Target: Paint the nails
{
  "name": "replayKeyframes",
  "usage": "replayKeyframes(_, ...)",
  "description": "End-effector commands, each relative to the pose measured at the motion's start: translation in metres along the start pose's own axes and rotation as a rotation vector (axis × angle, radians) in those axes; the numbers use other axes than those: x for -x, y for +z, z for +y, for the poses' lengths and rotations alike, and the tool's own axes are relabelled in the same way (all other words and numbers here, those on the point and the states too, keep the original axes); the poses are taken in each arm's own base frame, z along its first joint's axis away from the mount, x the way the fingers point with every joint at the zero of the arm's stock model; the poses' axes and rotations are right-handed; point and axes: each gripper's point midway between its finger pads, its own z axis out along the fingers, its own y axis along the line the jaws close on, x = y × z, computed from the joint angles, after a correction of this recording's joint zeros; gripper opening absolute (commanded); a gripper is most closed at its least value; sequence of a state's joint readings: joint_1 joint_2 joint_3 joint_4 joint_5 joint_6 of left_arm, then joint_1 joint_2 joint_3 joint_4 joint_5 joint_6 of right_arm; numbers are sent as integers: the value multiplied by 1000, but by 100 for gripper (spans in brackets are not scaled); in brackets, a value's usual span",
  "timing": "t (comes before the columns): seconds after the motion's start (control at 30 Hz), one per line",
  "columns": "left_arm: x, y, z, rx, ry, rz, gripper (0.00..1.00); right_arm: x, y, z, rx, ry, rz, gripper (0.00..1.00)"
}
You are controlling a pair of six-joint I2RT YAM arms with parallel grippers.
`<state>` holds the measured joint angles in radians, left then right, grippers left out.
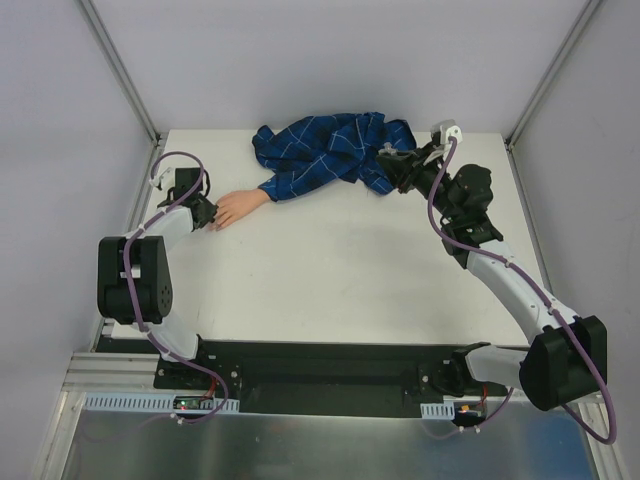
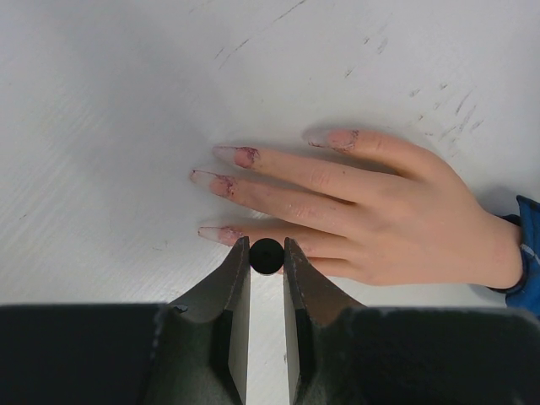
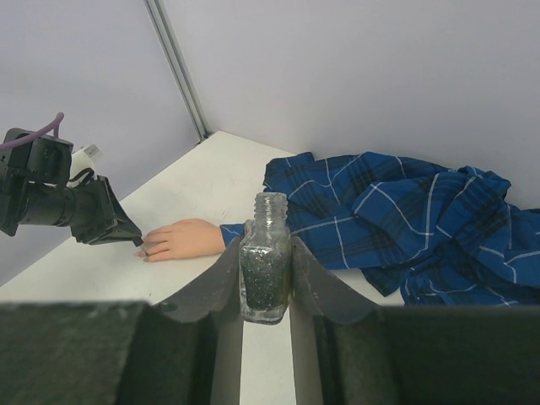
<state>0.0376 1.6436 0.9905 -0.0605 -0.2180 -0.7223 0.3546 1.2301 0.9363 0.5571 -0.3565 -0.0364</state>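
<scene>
The peach dummy hand (image 2: 380,219) lies flat on the scuffed white table (image 2: 126,101), centre-right of the left wrist view, its long nails (image 2: 246,156) smeared patchy pink. The left gripper (image 2: 267,250) pinches a black round stem (image 2: 267,256), perhaps a brush handle. The right gripper (image 3: 266,287) clamps an uncapped glass bottle (image 3: 266,253) of dark glitter, with the rumpled blue checked sleeve (image 3: 405,219) behind

Nails (image 2: 224,185): I count four showing, long, smeared patchy reddish-purple. Dummy hand (image 2: 396,219) flat, palm down on bench (image 2: 126,101), fingers spread.
</scene>
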Motion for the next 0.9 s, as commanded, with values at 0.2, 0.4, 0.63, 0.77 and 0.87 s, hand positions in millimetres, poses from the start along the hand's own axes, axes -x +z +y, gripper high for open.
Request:
replayKeyframes(0.2, -8, 5, -1, 19, -3, 24, 0, 23, 1, 7, 37, -25, -82, 0)
replayKeyframes(0.4, -11, 7, 2, 30, -2, 28, 0, 22, 1, 7, 39, -25, -80, 0)
replayKeyframes(0.63, -6, 5, 7, 56, -2, 7, 0, 22, 1, 7, 39, -22, -80, 0)
replayKeyframes(0.77, -5, 4, 7, 63, 1, 2, 0, 22, 1, 7, 40, -24, -80, 0)
replayKeyframes(0.87, -4, 5, 9, 69, 2, -2, 0, 23, 1, 7, 41, -23, -81, 0)
